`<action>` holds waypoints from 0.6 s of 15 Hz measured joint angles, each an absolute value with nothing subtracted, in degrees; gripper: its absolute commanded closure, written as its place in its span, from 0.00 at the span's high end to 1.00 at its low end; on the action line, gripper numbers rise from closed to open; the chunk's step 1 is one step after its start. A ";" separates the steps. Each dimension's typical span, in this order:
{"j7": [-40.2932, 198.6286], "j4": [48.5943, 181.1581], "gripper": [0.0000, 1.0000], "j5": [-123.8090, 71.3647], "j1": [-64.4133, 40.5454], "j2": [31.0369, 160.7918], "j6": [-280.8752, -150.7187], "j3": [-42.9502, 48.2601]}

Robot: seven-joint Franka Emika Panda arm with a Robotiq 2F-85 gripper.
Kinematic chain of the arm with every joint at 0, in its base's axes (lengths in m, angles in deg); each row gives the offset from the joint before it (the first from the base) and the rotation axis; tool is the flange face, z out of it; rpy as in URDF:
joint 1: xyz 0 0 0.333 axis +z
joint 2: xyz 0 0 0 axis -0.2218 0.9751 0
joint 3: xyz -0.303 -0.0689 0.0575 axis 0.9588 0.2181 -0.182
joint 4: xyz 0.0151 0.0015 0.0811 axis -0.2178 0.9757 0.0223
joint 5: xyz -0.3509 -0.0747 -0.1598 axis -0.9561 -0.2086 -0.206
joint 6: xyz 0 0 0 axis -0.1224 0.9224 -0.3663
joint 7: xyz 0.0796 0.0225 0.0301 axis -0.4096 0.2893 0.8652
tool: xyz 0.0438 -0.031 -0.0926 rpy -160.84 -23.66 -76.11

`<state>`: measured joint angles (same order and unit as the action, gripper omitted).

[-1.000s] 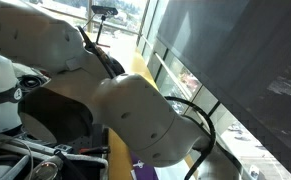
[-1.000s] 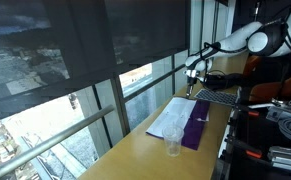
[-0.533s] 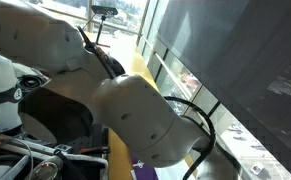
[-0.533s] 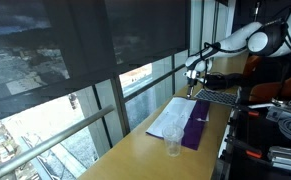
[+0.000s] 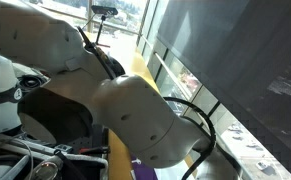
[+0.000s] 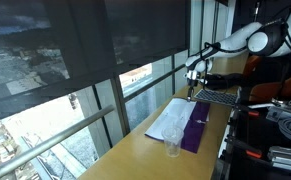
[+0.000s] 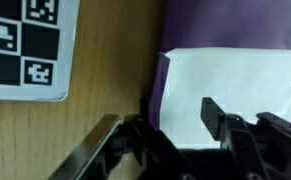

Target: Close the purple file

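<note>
Wrist view, left to right: black-and-white marker board [image 7: 25, 40] on the wooden table [image 7: 95, 85]. Next comes the gripper [image 7: 162, 118], its fingers [image 7: 213, 112] apart and straddling the left edge of the purple file [image 7: 161, 85], nothing pinched that I can see. White page [image 7: 240, 80] lies beyond.

In an exterior view the file lies open on the table by the window, with a clear cup [image 6: 173, 148] just beside its near end.

Risks, my judgement:
- Fingers take cover and page together, so the page creases.
- A fingertip drags on the tabletop and shoves the file into the cup.

Purple file [image 7: 225, 30] (white page up), claw [image 7: 160, 115] astride edge
</note>
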<state>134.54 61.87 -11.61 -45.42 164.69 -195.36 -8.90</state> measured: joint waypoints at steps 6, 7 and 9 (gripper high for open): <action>134.95 61.32 0.00 -10.33 -45.42 164.63 -193.14 -9.16; 135.06 60.93 0.00 -10.03 -45.42 164.60 -192.38 -9.26; 135.22 60.13 0.00 -9.37 -45.42 164.42 -190.72 -9.52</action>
